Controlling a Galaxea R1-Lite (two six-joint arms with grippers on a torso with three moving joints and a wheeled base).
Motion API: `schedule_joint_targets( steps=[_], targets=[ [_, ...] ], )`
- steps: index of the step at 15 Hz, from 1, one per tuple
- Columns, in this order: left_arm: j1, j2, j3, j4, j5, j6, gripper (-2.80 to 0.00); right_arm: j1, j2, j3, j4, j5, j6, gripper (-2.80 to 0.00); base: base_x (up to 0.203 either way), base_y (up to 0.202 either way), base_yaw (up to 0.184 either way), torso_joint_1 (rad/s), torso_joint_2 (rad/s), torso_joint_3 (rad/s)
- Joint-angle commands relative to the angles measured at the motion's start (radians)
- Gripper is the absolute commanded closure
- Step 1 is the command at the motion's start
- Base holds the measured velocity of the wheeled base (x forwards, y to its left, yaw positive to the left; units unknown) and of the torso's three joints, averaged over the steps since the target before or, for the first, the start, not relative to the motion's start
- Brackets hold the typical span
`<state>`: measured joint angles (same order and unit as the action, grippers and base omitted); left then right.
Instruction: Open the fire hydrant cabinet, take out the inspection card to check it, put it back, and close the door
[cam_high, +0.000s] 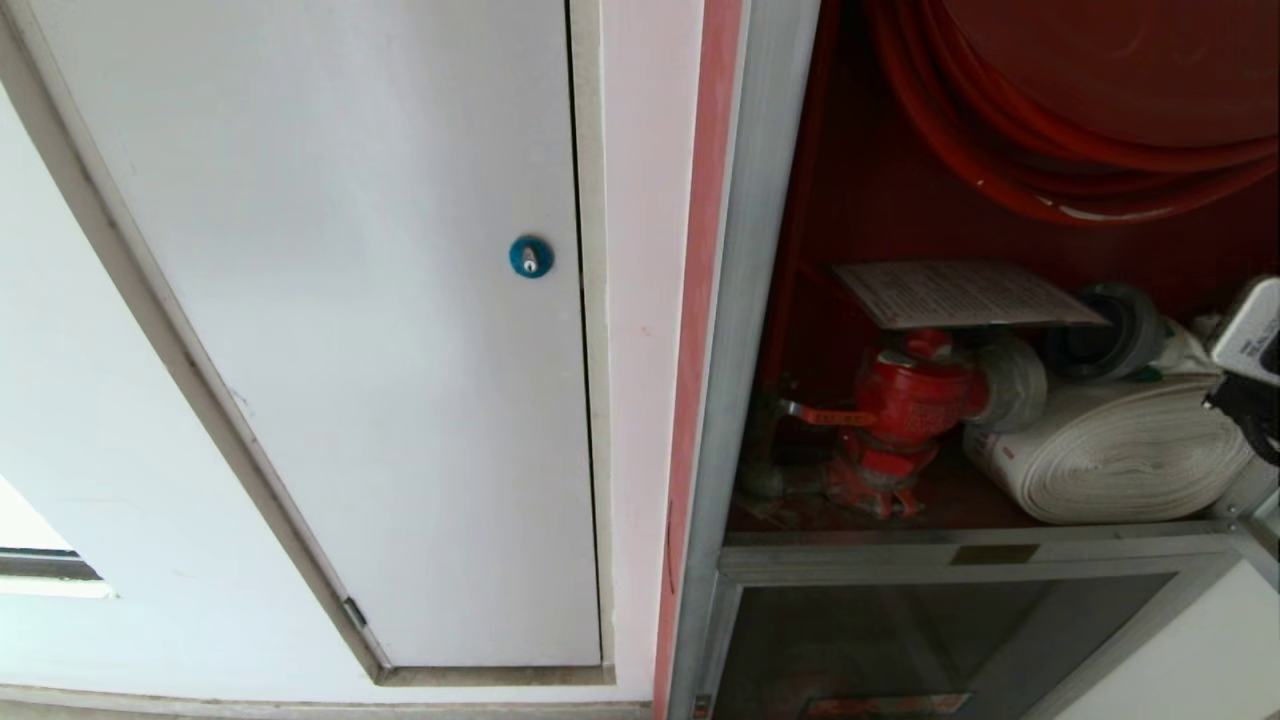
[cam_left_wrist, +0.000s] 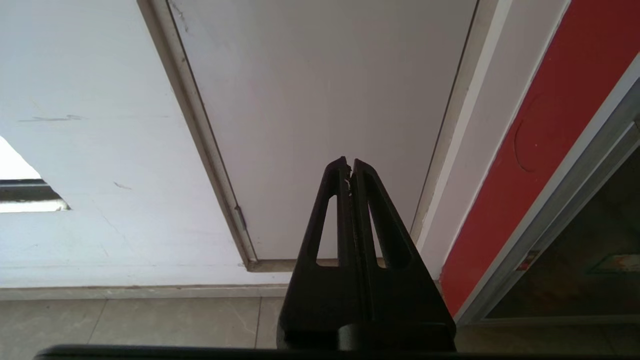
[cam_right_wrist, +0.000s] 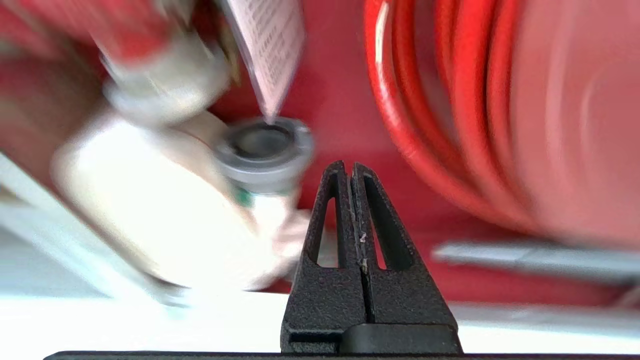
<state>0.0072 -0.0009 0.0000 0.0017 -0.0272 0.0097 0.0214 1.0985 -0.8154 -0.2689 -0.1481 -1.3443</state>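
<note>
Head view shows the fire hydrant cabinet (cam_high: 770, 300) standing open, with the inspection card (cam_high: 960, 293) lying flat on top of the red valve (cam_high: 905, 400), beside the rolled white hose (cam_high: 1110, 450) and under the red hose reel (cam_high: 1080, 110). By my reading the card is back inside, so only closing the door, which shows in no view, is left. The right pincer (cam_right_wrist: 350, 167) is pressed shut and empty, with the card ahead of its tips and apart from them, while the left pincer (cam_left_wrist: 348, 164), also shut on nothing, hangs parked before the white door (cam_left_wrist: 325, 100).
</note>
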Motion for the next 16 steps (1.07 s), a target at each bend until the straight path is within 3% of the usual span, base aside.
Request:
schedule_joint_targets(
  steps=[1,5,9,10,12,16],
  targets=[
    [0.000,0.001,0.000,0.000,0.000,0.000,0.00,0.006,-0.064,0.011,0.041,-0.001,0.151,0.00,0.000,0.000,0.000,0.000,0.00,0.000],
    [0.000,0.001,0.000,0.000,0.000,0.000,0.00,0.008,-0.158,-0.010,0.278,0.008,0.584,0.00,0.000,0.000,0.000,0.000,0.00,0.000],
    [0.000,0.001,0.000,0.000,0.000,0.001,0.00,0.008,-0.196,-0.042,0.408,0.070,1.226,0.00,0.000,0.000,0.000,0.000,0.00,0.000],
    [0.000,0.001,0.000,0.000,0.000,0.000,0.00,0.008,-0.227,-0.034,0.417,0.090,1.328,0.00,0.000,0.000,0.000,0.000,0.00,0.000],
    [0.000,0.001,0.000,0.000,0.000,0.000,0.00,0.007,-0.306,0.015,0.420,0.107,1.417,0.00,0.000,0.000,0.000,0.000,0.00,0.000],
    [0.000,0.001,0.000,0.000,0.000,0.000,0.00,0.004,-0.476,0.103,0.420,0.080,1.485,0.00,0.000,0.000,0.000,0.000,0.00,0.000]
  ],
)
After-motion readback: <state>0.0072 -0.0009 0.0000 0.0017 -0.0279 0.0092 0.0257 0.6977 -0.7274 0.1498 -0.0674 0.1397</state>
